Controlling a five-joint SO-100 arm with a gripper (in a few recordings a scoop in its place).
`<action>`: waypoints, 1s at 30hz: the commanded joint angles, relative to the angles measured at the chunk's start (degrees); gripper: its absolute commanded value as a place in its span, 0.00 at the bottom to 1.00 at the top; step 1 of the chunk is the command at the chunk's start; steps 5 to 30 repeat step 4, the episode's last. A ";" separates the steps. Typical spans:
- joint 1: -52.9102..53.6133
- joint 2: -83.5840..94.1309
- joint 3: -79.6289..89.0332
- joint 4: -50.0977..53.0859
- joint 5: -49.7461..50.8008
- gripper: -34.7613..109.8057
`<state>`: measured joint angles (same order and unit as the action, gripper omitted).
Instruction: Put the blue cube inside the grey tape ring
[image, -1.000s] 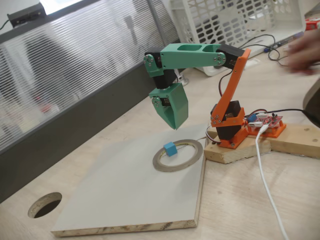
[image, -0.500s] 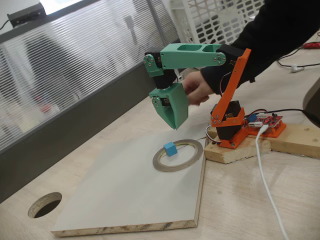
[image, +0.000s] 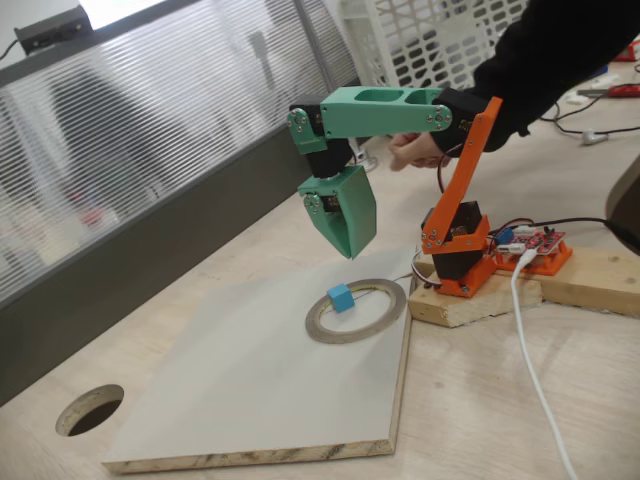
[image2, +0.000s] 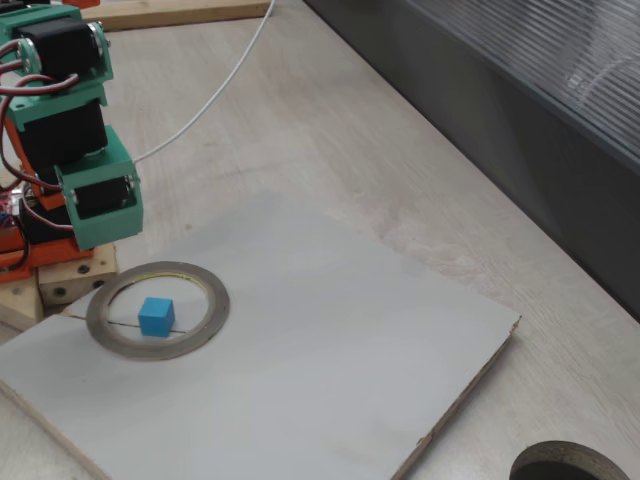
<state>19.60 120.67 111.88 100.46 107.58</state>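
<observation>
A pale grey board (image: 250, 370) lies flat on the wooden table (image: 480, 400), with a dark round hole (image: 90, 410) near its corner. A white cable (image: 535, 370) crosses the table, and what looks like a white lattice basket (image: 460, 40) stands behind.

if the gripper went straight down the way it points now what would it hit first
Probably the ring or the cube inside it; the gripper hangs over them, pointing down. Depth is unclear.
</observation>
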 joint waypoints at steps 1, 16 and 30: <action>0.18 1.05 0.53 0.62 1.14 0.25; 0.18 1.05 0.53 0.62 1.14 0.25; 0.18 1.05 0.53 0.62 1.14 0.25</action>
